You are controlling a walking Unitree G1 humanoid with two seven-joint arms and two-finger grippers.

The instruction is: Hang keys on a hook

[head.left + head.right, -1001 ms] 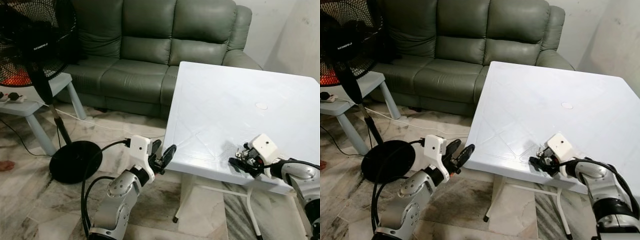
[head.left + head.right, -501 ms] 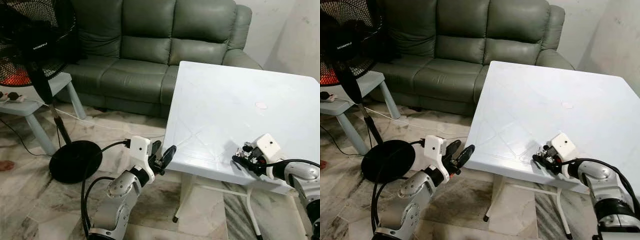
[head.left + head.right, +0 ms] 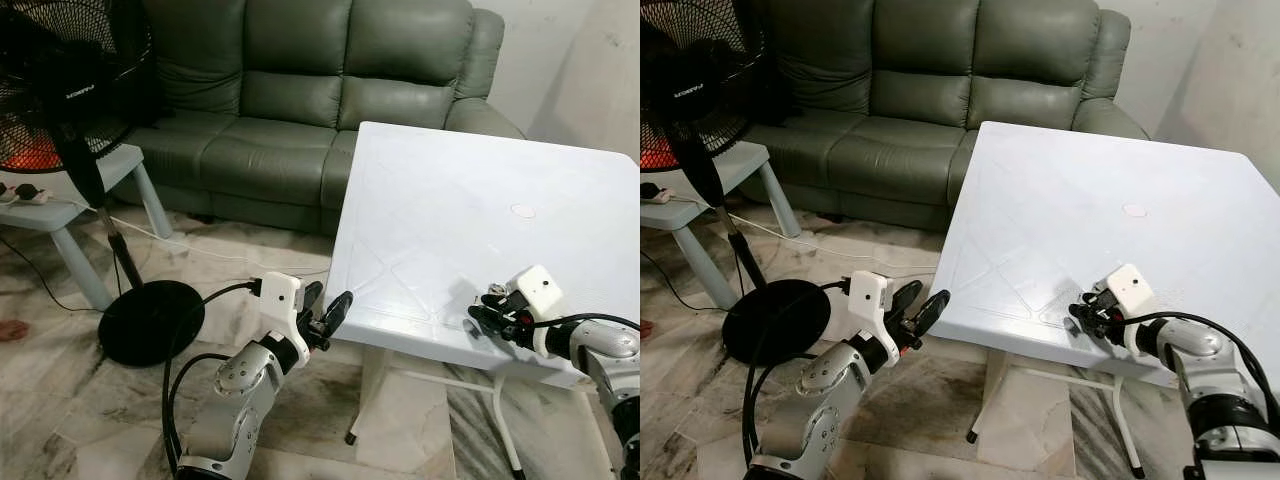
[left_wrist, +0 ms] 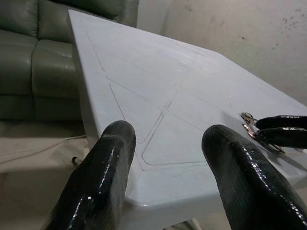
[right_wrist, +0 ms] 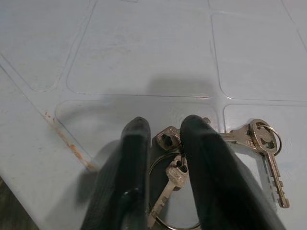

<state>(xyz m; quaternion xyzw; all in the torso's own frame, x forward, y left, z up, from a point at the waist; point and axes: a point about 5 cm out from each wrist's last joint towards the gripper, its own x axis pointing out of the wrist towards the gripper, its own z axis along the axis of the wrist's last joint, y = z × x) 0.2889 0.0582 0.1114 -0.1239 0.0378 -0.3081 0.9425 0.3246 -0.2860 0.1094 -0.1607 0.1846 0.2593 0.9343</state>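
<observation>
Your right gripper (image 5: 163,143) is down on the white table (image 3: 450,200) near its front edge, with its two black fingers (image 5: 204,158) drawn close together over a bunch of keys (image 5: 180,158). The key ring and two of the keys sit in the narrow gap between the fingers, one key head right at the tips and another just behind it pointing back toward the wrist. You cannot tell from the wrist view whether the fingers actually pinch the ring or merely straddle it. Two more keys (image 5: 261,143) lie flat on the tabletop just beside the outside of one finger, joined by their own small ring. From the head camera, the same gripper (image 3: 490,318) shows as a dark cluster with the keys at its tips, resting on the table.

Your left gripper (image 3: 325,318) hangs off the table's near corner, above the floor, with its fingers (image 4: 103,172) spread wide and nothing between them. Looking out past those fingers, you see the table corner close in front and the keys far across it.

Farther off stand a standing fan (image 3: 70,110) and a green sofa (image 3: 320,90).
</observation>
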